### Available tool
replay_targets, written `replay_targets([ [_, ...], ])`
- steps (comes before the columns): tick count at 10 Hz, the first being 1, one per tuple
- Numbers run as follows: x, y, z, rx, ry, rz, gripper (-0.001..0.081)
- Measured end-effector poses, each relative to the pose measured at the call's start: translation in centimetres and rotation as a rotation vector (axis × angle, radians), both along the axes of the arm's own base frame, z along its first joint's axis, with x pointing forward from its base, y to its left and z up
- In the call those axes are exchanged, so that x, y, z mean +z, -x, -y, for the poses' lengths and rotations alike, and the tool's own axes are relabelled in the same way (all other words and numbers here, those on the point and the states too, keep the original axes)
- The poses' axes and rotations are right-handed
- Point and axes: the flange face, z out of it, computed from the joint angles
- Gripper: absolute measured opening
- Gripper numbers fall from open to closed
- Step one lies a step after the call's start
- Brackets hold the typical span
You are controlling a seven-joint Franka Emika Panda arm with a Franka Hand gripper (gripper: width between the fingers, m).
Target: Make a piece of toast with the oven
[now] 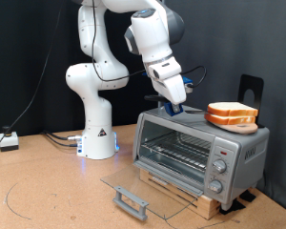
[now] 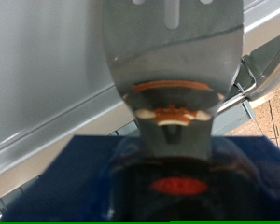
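The silver oven [image 1: 200,153] stands on a wooden board at the exterior view's right. Its glass door [image 1: 133,188] is dropped open and the wire rack [image 1: 176,151] inside is bare. Two near-identical bread slices [image 1: 231,115] lie stacked on the oven's top at the right; I cannot tell which is the piece of toast. My gripper [image 1: 178,105] hangs just above the oven's top at its left part, to the left of the slices, by a small blue thing [image 1: 188,111]. In the wrist view a grey slotted spatula blade [image 2: 173,65] fills the middle over the silver oven.
The robot's white base [image 1: 97,134] stands at the left of the oven, with cables on the table beside it. The open door and its grey bar handle [image 1: 130,201] reach out over the table in front of the oven. A black stand [image 1: 250,91] rises behind the oven.
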Motion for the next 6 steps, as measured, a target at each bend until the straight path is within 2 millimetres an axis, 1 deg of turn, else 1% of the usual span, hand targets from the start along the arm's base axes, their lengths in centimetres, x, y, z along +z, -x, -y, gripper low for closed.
replay_targets([
  [6,0.08,0.09,-0.90,-0.006,0.015,-0.007,0.0396],
])
